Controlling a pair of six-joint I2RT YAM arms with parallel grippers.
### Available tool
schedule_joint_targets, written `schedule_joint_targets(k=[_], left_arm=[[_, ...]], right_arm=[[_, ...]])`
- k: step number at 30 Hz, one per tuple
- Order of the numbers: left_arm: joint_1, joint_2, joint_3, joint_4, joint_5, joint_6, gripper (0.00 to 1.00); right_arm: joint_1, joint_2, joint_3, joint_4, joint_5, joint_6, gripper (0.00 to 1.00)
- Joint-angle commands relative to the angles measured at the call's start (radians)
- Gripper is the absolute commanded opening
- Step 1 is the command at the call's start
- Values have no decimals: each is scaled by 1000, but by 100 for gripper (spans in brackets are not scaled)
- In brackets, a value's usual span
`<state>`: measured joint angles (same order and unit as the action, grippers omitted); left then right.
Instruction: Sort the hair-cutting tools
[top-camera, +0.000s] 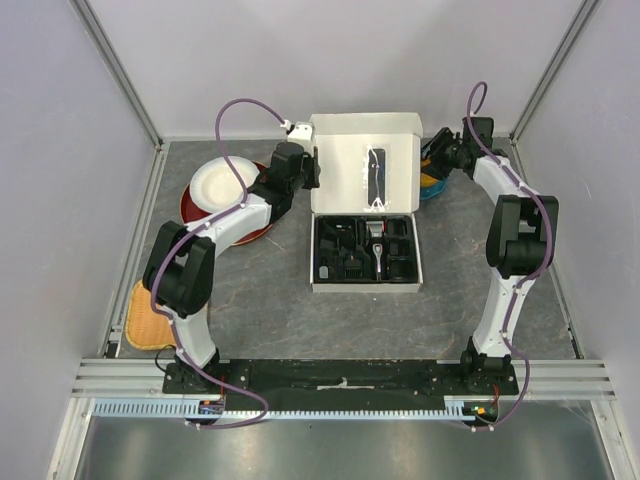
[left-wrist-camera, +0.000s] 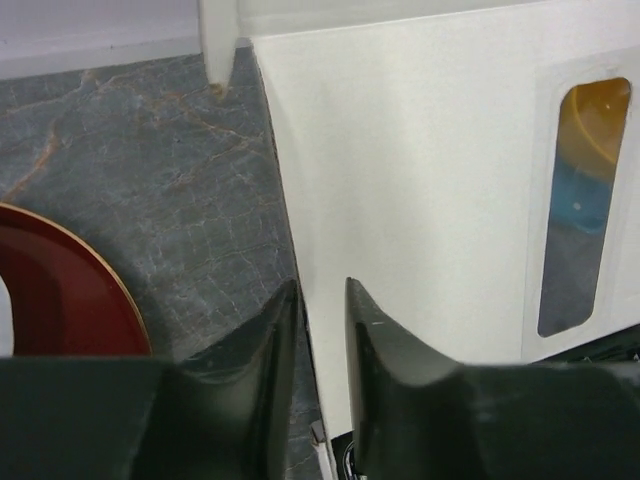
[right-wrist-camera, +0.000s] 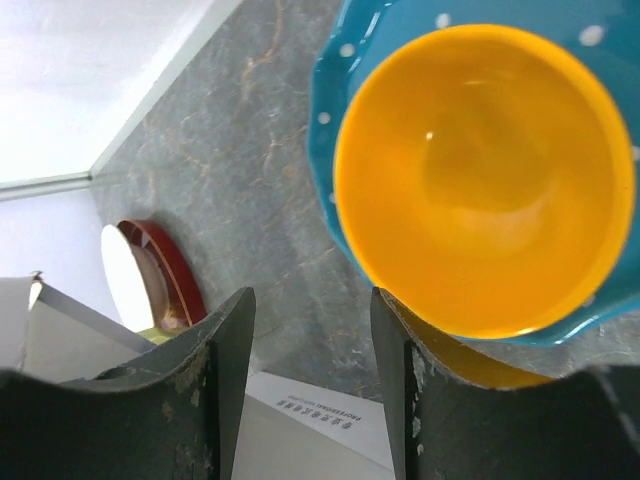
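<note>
while the clipper (top-camera: 378, 252) and the comb attachments (top-camera: 345, 262) lie packed in the black tray (top-camera: 320, 275) of the white box at mid-table, the overhead view shows both arms reaching past them. the left gripper (top-camera: 313, 168) is at the left edge of the flipped-up lid (top-camera: 345, 165). the right gripper (top-camera: 435, 160) hangs just beyond the lid's right edge, over the stacked bowls. i cannot pick out the thin brush.

from the left wrist, the fingers (left-wrist-camera: 270, 345) stand narrow with the lid's edge running into the gap. i cannot tell whether the pads actually pinch the cardboard. a red plate (left-wrist-camera: 60, 300) sits just beside.

from the right wrist, the claw is moderately wide and empty, above bare table beside the yellow bowl (right-wrist-camera: 480, 170) nested in a teal one (right-wrist-camera: 335, 60).

the risk, as i judge it, is the light box. a tug or shove on the lid could slide or tip it and scatter the combs. the right fingers are also near enough to the bowls to knock them on a careless swing.
</note>
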<state>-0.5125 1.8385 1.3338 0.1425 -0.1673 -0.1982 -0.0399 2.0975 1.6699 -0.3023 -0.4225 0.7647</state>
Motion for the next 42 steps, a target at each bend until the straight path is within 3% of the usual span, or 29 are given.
schedule_joint_targets(k=[1, 4, 10, 22, 31, 33, 38, 42], left_arm=[[-15, -90, 14, 33, 61, -7, 49], [-14, -131, 16, 13, 112, -27, 62], [-11, -212, 16, -64, 97, -53, 74], [0, -465, -15, -199, -37, -104, 75], [6, -607, -36, -282, -86, -162, 78], [8, -620, -82, -290, -65, -178, 78], [22, -611, -137, -336, -29, -231, 78], [32, -591, -153, -362, -2, -270, 79]], right_arm=[[6, -19, -1, 98, -140, 16, 57], [5, -19, -34, 153, -192, 25, 56], [8, -67, -134, 357, -260, 36, 56], [8, -117, -303, 767, -516, 185, 51], [6, -259, -449, 825, -473, 252, 47], [8, -313, -507, 812, -434, 249, 47], [9, -448, -493, 470, -302, 38, 44], [14, -511, -516, 355, -208, -7, 41]])
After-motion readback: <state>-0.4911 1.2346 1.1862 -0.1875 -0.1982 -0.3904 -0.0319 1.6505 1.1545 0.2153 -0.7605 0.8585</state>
